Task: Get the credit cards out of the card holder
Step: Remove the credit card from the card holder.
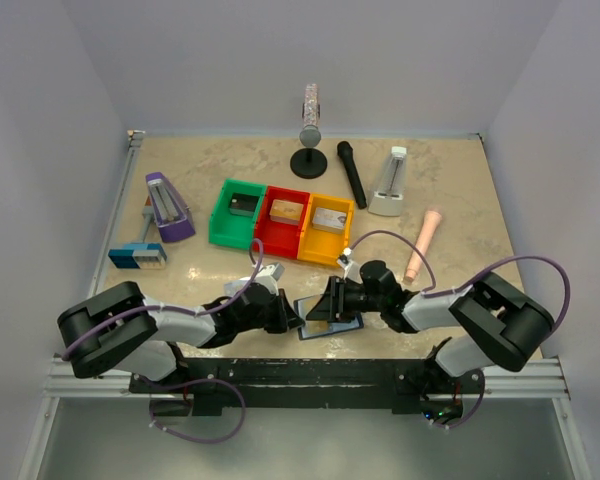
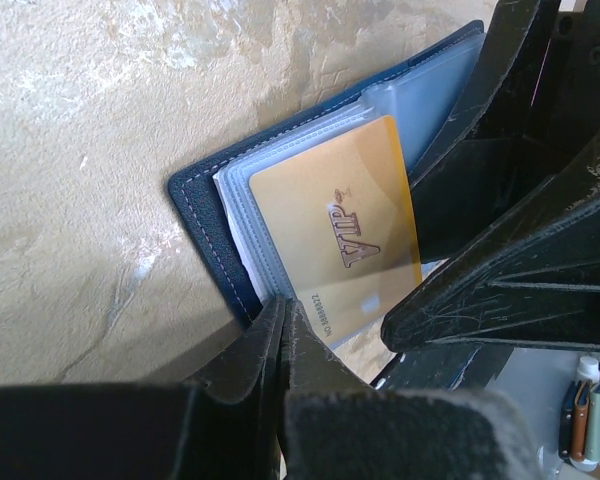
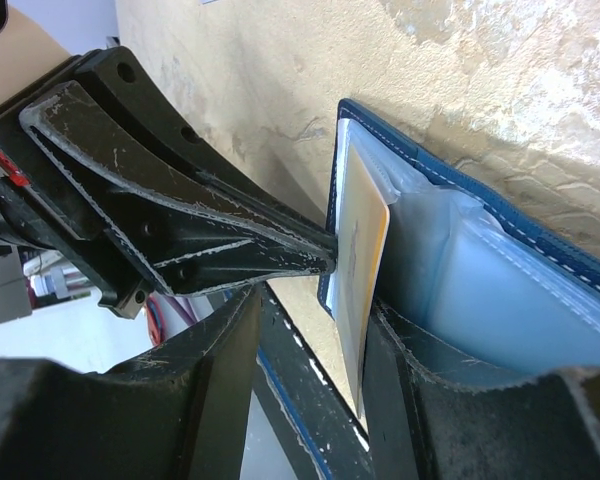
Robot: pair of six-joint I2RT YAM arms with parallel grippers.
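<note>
Dark navy with a pale stitched line for the card holder, milky blue-grey for its sleeves. Yellow-gold with darker gold "VIP" lettering and small black digits for the credit card. Beige, marbled with pale veins, for the desk. Black, scuffed whitish, for the left hand and right hand. Plain solid colour for the green bin, red bin and yellow bin.

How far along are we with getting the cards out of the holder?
Done: one pale card looks fully out, on the desk by the left hand. In hand: the gold card sticks partway out of the open card holder, the right hand open astride it, the left hand shut at the holder's edge. Left: pull that card clear, then any others; I see none from here.
</note>
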